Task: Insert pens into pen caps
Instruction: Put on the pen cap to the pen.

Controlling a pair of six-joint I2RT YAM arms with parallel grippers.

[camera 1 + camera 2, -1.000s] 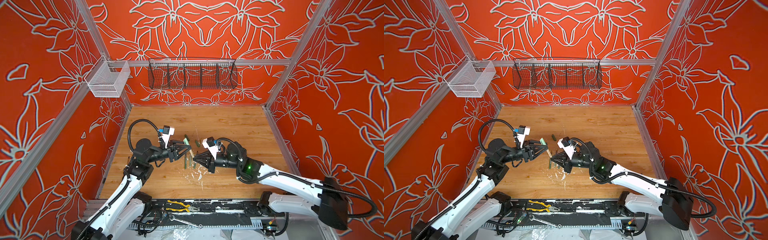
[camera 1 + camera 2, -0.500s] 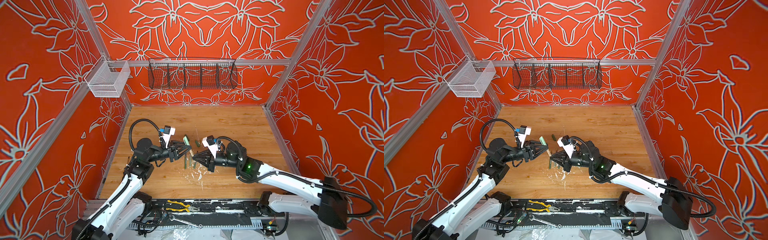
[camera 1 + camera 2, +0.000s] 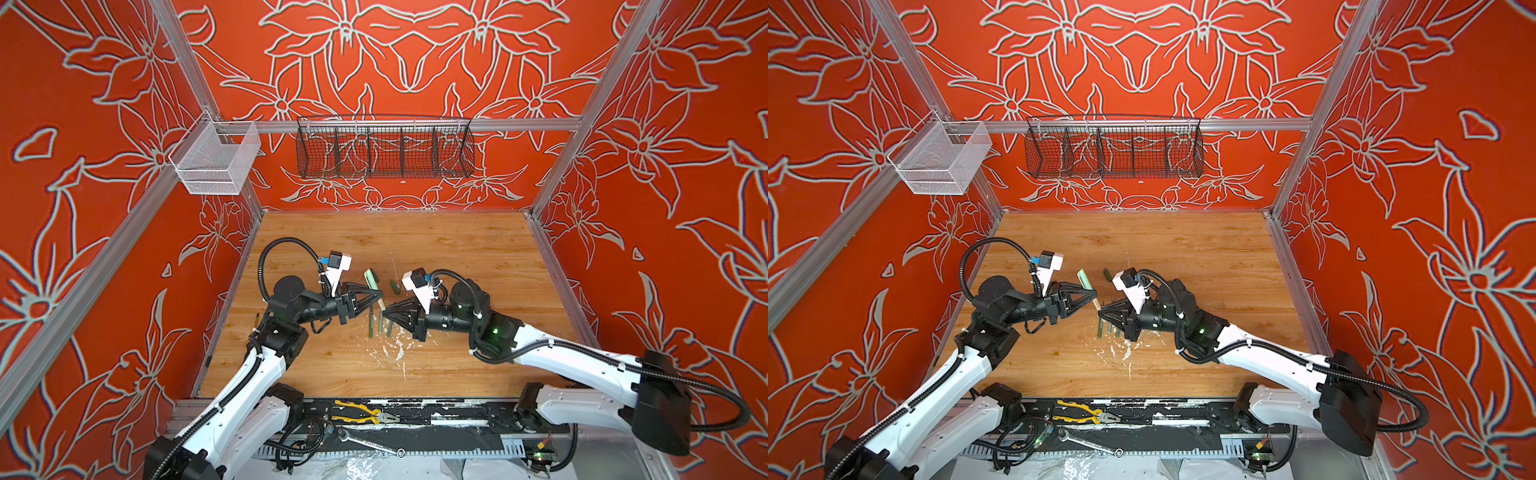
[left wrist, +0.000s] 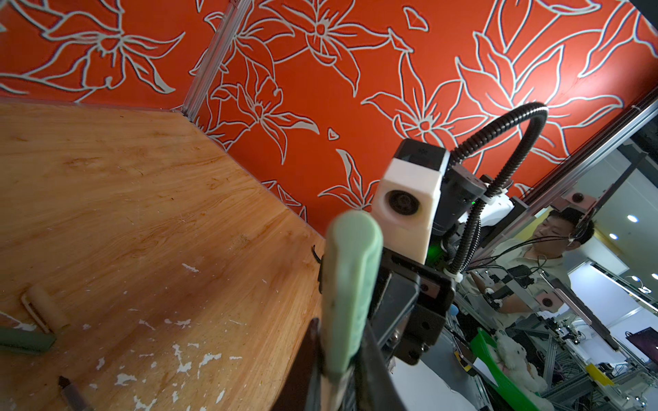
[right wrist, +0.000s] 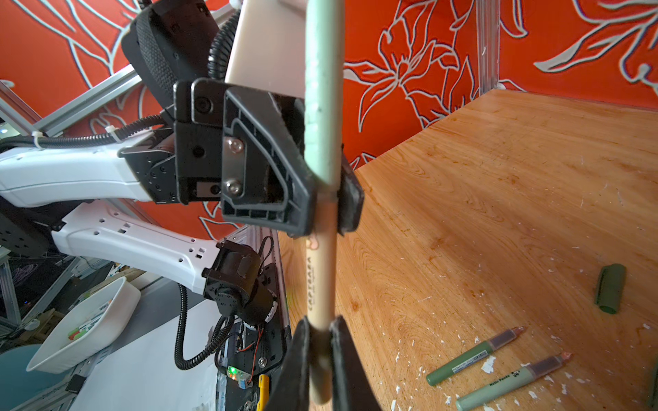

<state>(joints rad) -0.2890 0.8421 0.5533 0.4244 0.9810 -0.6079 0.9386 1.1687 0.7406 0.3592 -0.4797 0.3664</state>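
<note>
The R gripper has its 2 fingers pressed tight on 1 end of the tan pen. The L gripper pinches further along, right where the tan pen meets the open end of the pale green cap. Pen & cap make 1 straight line. I can't tell how deep the pen sits in the cap, since the L fingers hide that spot. In the L wrist view the cap's round end pokes out past the L fingers.

The dark green cap lies flat on the wood table. In both top views the 2 grippers meet tip to tip just beside the dark green cap, on its L-arm side, w/ the pen & pale cap held btw them.

3 green pens lie side by side on the table, near the dark green cap, on the side of it toward the arm bases. Each has a dark see-through tip. The R gripper hangs partly over them.

A tan cap also lies flat on the table. I can't tell how far it is from the dark green cap.

Yellow pliers lie well apart from the dark green cap, down by the arm bases.
</note>
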